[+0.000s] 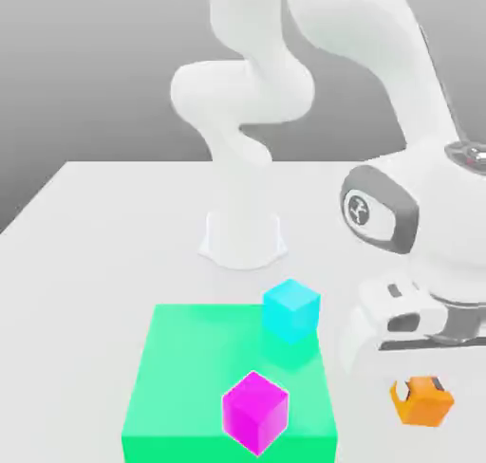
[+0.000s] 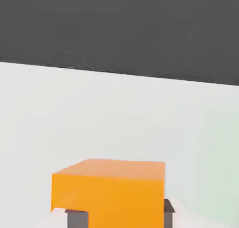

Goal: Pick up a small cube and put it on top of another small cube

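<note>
Green mat (image 1: 190,357) sits at lower left of your exterior view, carrying a magenta cube (image 1: 254,412) and a cyan cube (image 1: 291,309). At lower right you see the gripper (image 1: 420,387) clenched on the small orange cube (image 1: 423,404) (image 2: 109,192), low over the white worktop (image 1: 114,224).

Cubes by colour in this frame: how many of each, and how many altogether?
Orange cube: 1, off the green mat, at the gripper
Cyan cube: 1, on the mat
Magenta cube: 1, on the mat
Total: 3 cubes
</note>
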`<state>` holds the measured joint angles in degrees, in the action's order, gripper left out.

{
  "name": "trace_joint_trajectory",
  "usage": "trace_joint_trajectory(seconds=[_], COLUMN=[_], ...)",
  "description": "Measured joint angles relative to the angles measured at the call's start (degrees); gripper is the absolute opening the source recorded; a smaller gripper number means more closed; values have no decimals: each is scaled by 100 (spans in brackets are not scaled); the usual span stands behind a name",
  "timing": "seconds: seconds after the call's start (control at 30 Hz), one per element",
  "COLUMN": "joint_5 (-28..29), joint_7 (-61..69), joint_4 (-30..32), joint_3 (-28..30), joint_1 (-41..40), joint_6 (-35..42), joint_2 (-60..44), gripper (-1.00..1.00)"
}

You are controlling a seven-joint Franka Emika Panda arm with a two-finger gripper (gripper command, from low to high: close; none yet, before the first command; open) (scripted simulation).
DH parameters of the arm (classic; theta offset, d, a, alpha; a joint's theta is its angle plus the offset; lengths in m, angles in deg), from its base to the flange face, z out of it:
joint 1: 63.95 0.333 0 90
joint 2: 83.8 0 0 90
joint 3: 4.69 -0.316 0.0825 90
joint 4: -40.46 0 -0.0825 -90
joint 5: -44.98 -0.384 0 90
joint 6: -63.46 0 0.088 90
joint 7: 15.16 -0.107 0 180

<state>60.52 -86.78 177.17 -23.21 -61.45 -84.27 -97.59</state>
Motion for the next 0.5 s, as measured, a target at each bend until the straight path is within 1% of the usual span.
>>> trace_joint_trajectory(seconds=[0.1,0.2,0.37,0.5], joint_5=[-116,-365,-962,-1488], joint_7=[430,955,1961,2802], joint_4=[314,637,1181,1615], joint_3=[27,76,363,703], joint_1=[-153,-305,-275,-143], joint_6=[273,522,918,1239], joint_2=[579,1188,2238,3076], gripper=[-100,-100,-100,-100])
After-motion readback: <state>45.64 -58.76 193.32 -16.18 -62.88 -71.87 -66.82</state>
